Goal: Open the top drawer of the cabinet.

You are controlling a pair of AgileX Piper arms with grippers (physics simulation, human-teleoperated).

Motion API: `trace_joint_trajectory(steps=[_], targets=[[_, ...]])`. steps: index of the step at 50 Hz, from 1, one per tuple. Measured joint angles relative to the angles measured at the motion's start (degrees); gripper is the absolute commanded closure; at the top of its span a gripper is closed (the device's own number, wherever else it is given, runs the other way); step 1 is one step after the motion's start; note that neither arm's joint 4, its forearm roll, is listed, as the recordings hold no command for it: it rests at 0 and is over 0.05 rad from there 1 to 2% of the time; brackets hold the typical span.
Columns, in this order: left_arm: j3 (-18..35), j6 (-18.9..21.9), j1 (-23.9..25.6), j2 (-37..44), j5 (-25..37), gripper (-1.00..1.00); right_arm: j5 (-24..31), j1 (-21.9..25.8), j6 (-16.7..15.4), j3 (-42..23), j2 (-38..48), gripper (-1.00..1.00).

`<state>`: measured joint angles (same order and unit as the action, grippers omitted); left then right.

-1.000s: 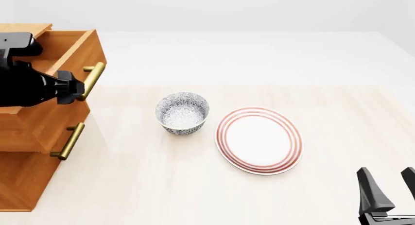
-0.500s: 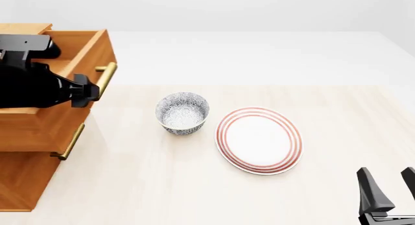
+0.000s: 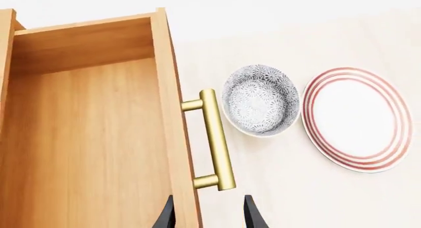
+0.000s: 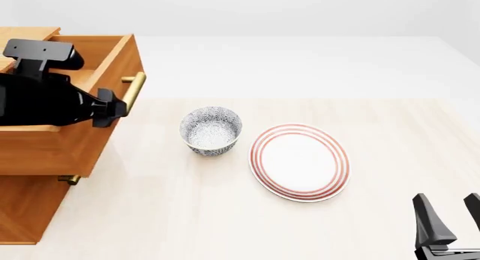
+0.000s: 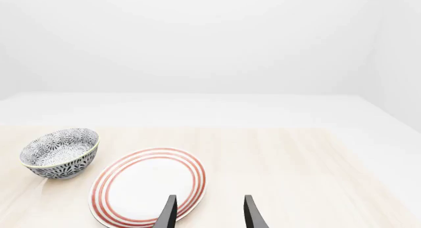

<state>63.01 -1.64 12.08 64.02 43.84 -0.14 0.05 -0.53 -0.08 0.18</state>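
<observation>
The cabinet point(image 4: 22, 209) stands at the table's left edge. Its top drawer point(image 4: 53, 150) is pulled well out, and its inside shows bare wood point(image 3: 86, 139). The drawer's brass bar handle point(image 4: 136, 90) point(image 3: 214, 139) faces the bowl. My left gripper point(image 4: 112, 109) point(image 3: 209, 215) is at the drawer front, open, with one finger on each side of the handle's near end, which lies just past the fingertips. I cannot tell if they touch it. My right gripper point(image 4: 448, 198) point(image 5: 209, 213) is open and empty at the near right corner.
A patterned bowl point(image 4: 211, 131) sits right of the drawer handle, a red-ringed white plate point(image 4: 300, 162) beside it. Only the tip of a lower drawer's brass handle point(image 4: 69, 179) shows under the open drawer. The left arm's black body covers part of the drawer.
The top drawer has slid further out toward the bowl, and the left gripper moved with it. It now hides most of the lower drawer's handle. The right arm stayed still.
</observation>
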Motion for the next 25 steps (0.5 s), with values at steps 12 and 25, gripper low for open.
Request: trace_joint_trajectory(steps=[12,25], targets=[[0.0,-0.2,2.1,0.7,-0.4,-1.0,0.0,0.0,0.0,0.0,0.0,-1.0],[0.3,-0.9,4.6,1.5,-0.9,-1.0,0.0,0.0,0.0,0.0,0.0,-1.0]])
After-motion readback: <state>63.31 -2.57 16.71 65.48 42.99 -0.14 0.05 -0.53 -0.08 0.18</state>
